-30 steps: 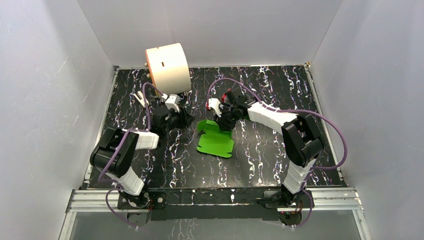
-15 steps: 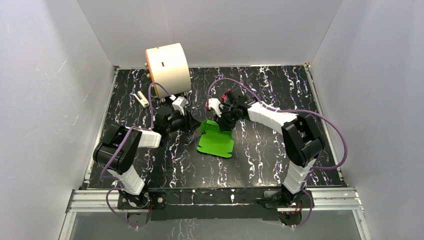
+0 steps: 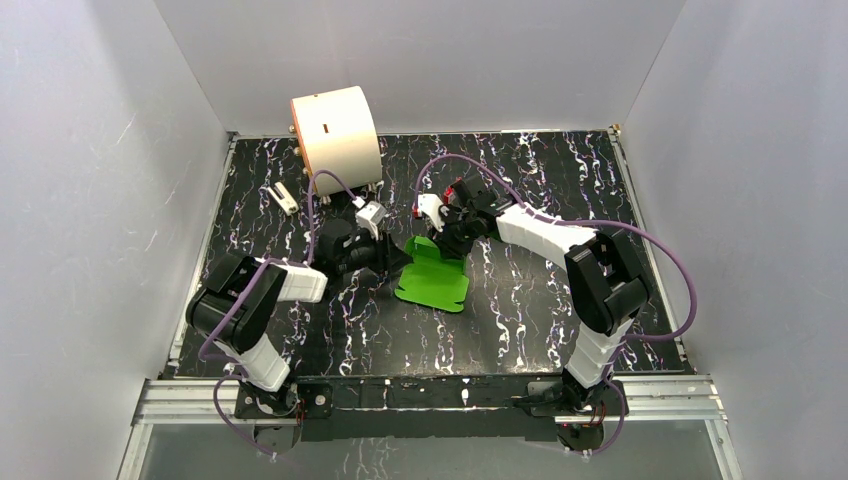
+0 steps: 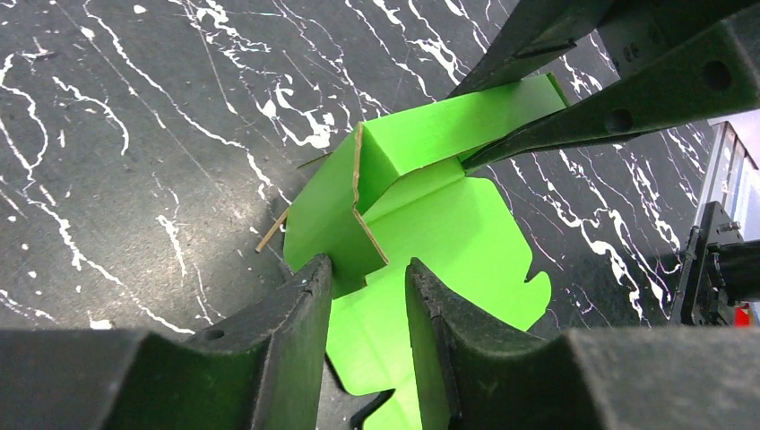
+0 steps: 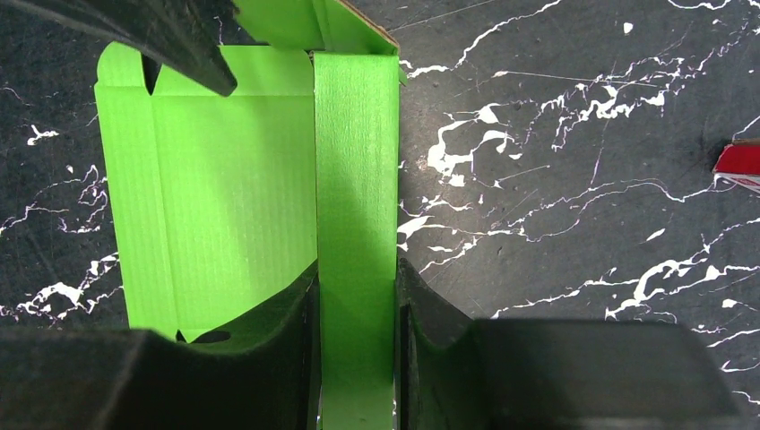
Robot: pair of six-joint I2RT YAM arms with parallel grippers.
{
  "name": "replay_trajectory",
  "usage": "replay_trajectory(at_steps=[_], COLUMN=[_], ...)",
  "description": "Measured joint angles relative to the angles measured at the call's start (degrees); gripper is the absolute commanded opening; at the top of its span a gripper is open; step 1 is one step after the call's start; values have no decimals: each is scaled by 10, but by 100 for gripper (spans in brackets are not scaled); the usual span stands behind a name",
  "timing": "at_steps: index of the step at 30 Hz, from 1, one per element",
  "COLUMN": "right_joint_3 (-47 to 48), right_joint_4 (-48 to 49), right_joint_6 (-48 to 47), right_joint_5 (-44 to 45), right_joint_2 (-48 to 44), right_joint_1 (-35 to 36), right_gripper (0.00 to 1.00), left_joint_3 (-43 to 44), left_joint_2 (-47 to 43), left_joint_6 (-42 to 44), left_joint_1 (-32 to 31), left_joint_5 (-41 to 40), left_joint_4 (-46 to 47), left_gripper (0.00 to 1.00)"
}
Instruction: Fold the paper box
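Observation:
The bright green paper box [image 3: 435, 283] lies as a creased sheet in the middle of the table, with its far side and left end folded upright. My right gripper [image 5: 355, 269] is shut on the upright far wall strip [image 5: 356, 179], both fingers pressed against it. My left gripper [image 4: 367, 264] is open at the box's left end. The upright end flap [image 4: 327, 224] reaches into its gap by the left finger [image 4: 300, 309], with space to the right finger. In the top view, the left gripper [image 3: 388, 262] and right gripper [image 3: 450, 240] face each other across the box.
A large cream cylinder [image 3: 335, 133] stands at the back left. A small red block [image 5: 739, 163] lies behind the right gripper. A small white object [image 3: 284, 198] lies near the left edge. White walls enclose the table on three sides.
The left arm has swung right from beside the cylinder to the box's left end, and its jaws have narrowed a little. The right gripper has kept its hold without moving.

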Motion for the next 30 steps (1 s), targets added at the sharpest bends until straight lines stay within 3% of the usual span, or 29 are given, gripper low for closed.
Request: replay_trajectory(at_steps=[13, 22, 30], right_joint_3=[-3, -65, -155], right_joint_4=[7, 71, 161], right_joint_6=[5, 19, 18], right_joint_5=[12, 83, 191], right_joint_2=[-1, -50, -145], right_joint_1=[5, 44, 92], right_gripper=[34, 65, 73], left_joint_3=[7, 7, 6], left_joint_2=[1, 1, 1], left_joint_6=[26, 26, 25], left_joint_1=[-30, -47, -49], left_joint_5=[-59, -107, -145], left_joint_4=[-3, -2, -8], left_gripper=[22, 11, 8])
